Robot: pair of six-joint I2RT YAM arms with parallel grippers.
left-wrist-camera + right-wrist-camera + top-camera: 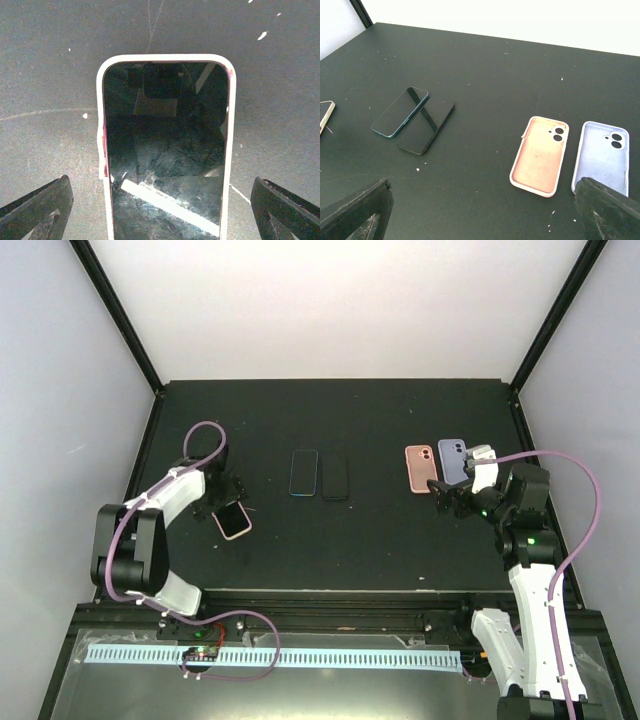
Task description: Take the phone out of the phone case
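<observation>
A phone in a pale pink case (pixel 233 520) lies screen up on the black table, at the left. In the left wrist view the cased phone (pixel 165 145) fills the middle, its screen dark and reflective. My left gripper (pixel 222 497) hovers over its near end, open wide. Its fingertips (pixel 37 210) stand clear on either side of the case and are not touching it. My right gripper (pixel 450 500) is open and empty at the right, near two empty cases. In the right wrist view only a corner of the cased phone (pixel 325 117) shows, at the far left edge.
Two bare phones, one teal-edged (pixel 304 472) (pixel 400 111) and one black (pixel 335 476) (pixel 426 126), lie side by side at the table's middle. An empty pink case (pixel 420 468) (pixel 540 155) and an empty lavender case (pixel 452 460) (pixel 602 157) lie at the right.
</observation>
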